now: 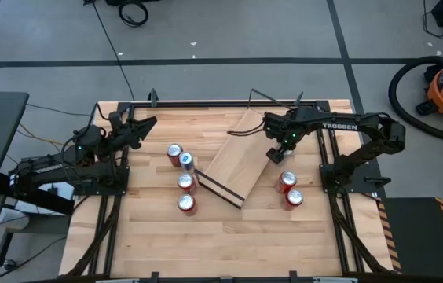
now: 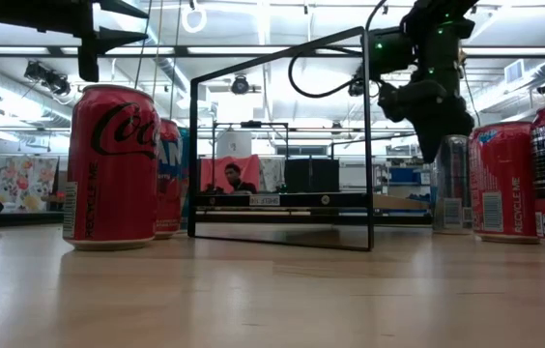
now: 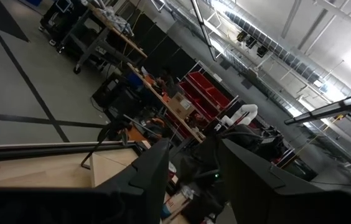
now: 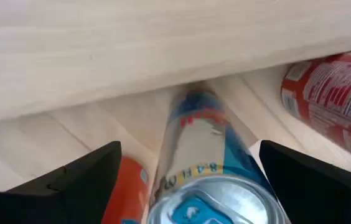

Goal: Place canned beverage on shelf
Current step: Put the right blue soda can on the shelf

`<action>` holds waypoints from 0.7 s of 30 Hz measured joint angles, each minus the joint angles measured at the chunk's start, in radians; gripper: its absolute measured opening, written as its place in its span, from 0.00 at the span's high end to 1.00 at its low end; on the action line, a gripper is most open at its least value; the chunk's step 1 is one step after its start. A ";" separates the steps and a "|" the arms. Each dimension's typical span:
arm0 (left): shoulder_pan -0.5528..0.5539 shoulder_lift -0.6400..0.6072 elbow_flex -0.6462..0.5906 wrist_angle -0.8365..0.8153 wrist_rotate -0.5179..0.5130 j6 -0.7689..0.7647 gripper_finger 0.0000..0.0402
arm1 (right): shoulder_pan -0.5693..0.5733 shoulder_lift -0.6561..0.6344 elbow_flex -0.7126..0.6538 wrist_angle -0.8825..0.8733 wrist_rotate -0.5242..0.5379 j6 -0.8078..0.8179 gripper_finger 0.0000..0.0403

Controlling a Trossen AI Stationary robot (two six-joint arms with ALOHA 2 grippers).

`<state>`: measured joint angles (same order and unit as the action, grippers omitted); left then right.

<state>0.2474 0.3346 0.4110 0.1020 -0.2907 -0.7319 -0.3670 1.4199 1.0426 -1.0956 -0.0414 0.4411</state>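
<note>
We see the right gripper (image 4: 188, 180) with its two dark fingers (image 4: 76, 180) spread wide, one on each side of a slim blue can (image 4: 203, 168). They do not press on it, so the jaws stand apart around the can. From above, this gripper (image 1: 276, 153) hangs over the right half of the table (image 1: 284, 244), just off the shelf's right long edge. In the low view the slim can (image 2: 453, 184) stands upright on the table below the gripper (image 2: 434, 135).

The shelf (image 1: 237, 157) lies slantwise across the table's middle, its dark end edge toward the front and its far end near the back edge. In the low view its black wire frame (image 2: 277, 140) rises as an upright rectangle. No can shows on the shelf board.

Two red cans (image 1: 291, 190) stand near the right edge, in front of the right gripper. Four more cans (image 1: 182, 179) stand in a row left of the shelf, toward the left half of the table.

The left gripper (image 1: 144, 126) waits near the table's back left corner, raised, with its fingers (image 3: 150, 174) apart and nothing between them.
</note>
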 joint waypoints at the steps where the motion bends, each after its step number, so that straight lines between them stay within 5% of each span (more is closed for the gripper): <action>1: 0.000 0.000 0.000 0.000 0.000 0.000 0.63 | -0.004 0.000 -0.005 0.007 0.000 0.007 0.04; 21: 0.000 0.000 0.000 -0.002 0.000 0.001 0.63 | -0.049 0.000 -0.077 0.023 -0.106 -0.048 0.38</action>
<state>0.2474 0.3344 0.4110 0.1001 -0.2905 -0.7307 -0.4156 1.4195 0.9652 -1.0725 -0.1473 0.3928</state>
